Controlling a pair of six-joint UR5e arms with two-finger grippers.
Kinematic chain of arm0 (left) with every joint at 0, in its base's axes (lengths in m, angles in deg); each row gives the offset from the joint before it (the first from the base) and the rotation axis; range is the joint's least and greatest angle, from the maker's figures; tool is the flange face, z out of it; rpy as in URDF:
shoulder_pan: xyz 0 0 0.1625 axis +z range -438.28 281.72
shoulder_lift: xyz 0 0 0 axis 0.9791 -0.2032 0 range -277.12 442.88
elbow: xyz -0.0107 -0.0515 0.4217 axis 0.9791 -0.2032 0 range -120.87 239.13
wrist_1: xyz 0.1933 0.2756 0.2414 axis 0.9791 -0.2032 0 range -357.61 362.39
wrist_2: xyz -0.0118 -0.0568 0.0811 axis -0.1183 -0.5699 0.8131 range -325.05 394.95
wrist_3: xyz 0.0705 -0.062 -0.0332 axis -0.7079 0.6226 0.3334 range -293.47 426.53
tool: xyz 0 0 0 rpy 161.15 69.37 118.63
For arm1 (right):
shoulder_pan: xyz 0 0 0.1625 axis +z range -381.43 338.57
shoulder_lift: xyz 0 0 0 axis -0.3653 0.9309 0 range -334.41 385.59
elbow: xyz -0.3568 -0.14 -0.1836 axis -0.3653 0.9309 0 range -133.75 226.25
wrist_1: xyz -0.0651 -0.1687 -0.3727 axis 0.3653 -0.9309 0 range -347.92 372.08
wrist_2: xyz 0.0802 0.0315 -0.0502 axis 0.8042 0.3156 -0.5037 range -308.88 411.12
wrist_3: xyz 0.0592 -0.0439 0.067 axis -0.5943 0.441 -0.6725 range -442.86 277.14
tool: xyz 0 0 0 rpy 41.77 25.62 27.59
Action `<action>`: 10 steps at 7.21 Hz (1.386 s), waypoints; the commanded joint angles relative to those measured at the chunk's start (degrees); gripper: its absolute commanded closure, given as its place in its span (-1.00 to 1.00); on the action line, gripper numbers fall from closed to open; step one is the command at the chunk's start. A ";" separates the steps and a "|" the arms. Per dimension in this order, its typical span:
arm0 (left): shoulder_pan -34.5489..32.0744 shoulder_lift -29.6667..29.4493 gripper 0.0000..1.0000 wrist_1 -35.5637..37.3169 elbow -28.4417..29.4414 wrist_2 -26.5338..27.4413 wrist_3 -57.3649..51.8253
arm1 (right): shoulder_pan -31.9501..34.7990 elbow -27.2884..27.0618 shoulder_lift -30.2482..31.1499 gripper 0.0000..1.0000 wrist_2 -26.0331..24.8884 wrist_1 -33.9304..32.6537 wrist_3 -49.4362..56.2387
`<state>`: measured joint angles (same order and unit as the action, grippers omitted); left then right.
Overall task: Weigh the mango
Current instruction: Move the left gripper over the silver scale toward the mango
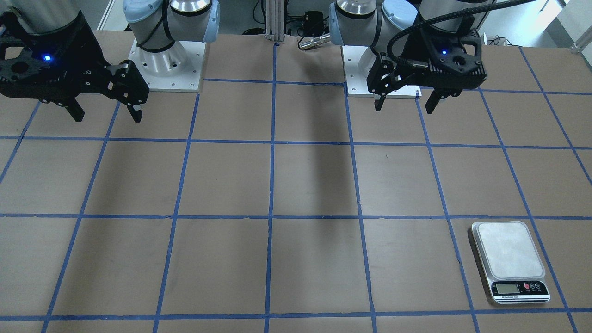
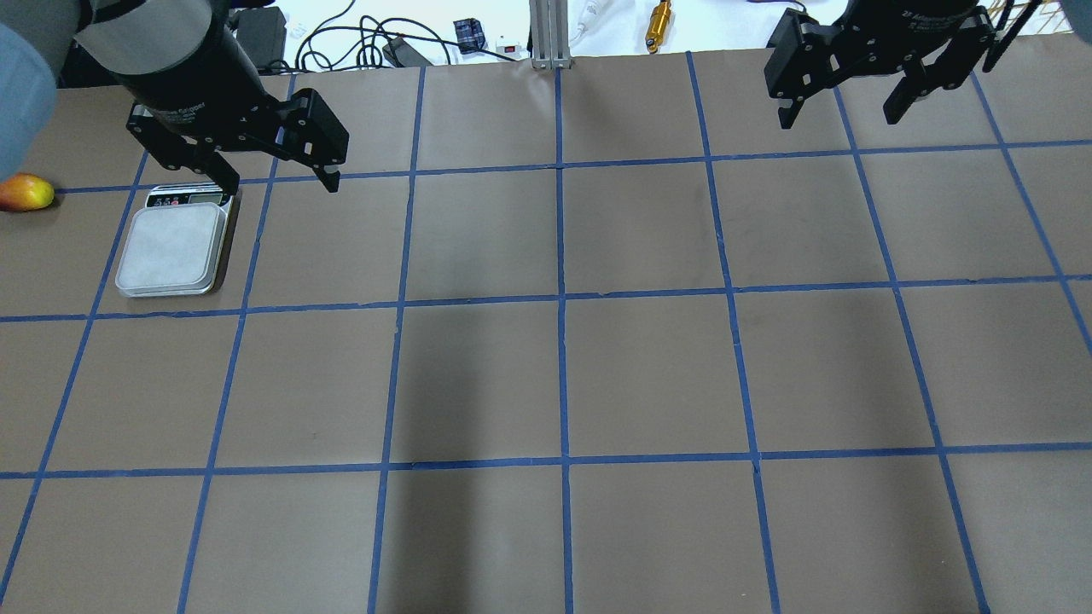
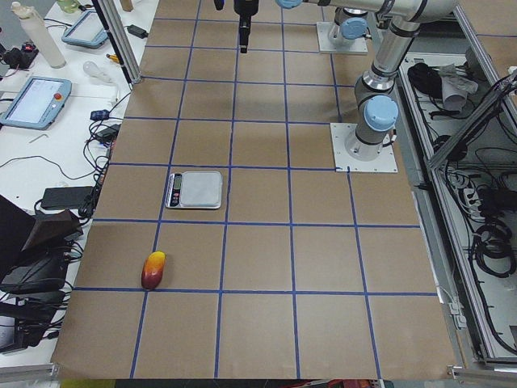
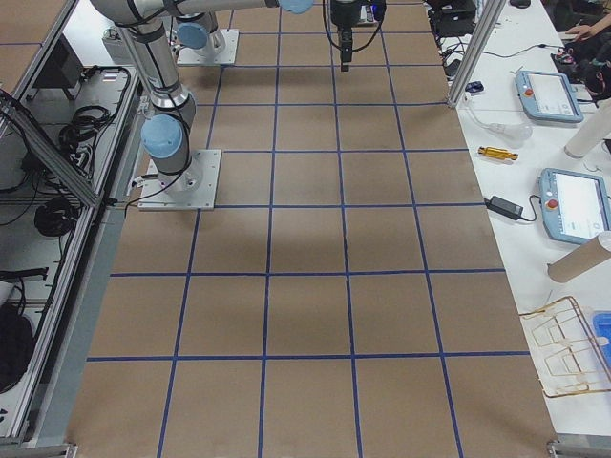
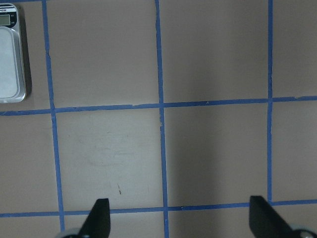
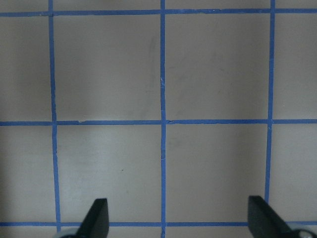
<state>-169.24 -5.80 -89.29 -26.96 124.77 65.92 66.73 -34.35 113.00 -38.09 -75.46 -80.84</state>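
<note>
The mango (image 2: 26, 192), yellow blending to red-orange, lies on the table at the far left edge of the overhead view; it also shows in the exterior left view (image 3: 153, 270). The scale (image 2: 171, 251) sits beside it with a bare platform, and shows in the front view (image 1: 508, 259) and at the left edge of the left wrist view (image 5: 10, 59). My left gripper (image 2: 281, 186) hangs open and empty above the table, just right of the scale's display end (image 1: 404, 107) (image 5: 181, 220). My right gripper (image 2: 840, 118) is open and empty, high over the far right (image 1: 107, 118) (image 6: 181, 220).
The table (image 2: 563, 375) is brown with a blue tape grid. Cables and small tools (image 2: 657, 21) lie past its far edge. The arm bases (image 1: 166, 60) stand at the robot's side. Tablets (image 4: 549, 95) sit off the table.
</note>
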 commanded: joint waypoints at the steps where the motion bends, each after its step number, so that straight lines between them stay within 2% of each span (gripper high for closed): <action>1: 0.17 0.09 -1.00 0.02 -0.05 0.09 -0.44 | 0.00 0.00 0.04 -1.00 0.00 0.00 0.00; 3: 1.22 0.18 -1.00 -0.16 0.13 0.09 -2.28 | 0.00 0.00 0.04 -1.00 0.00 0.00 0.00; 5: 3.41 0.18 -1.00 -0.95 0.83 0.09 -9.28 | 0.00 0.00 0.04 -1.00 0.00 0.00 0.00; 7: 9.98 0.97 -1.00 -3.66 1.01 0.00 -22.79 | 0.00 0.00 -0.04 -1.00 0.00 0.00 0.00; 10: 24.48 0.01 -1.00 -4.64 1.01 0.00 -51.06 | 0.00 0.00 -0.04 -1.00 0.00 0.00 0.00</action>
<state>-150.41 -5.14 -93.41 -25.87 124.59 26.51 66.70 -34.35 112.95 -38.09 -75.46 -80.84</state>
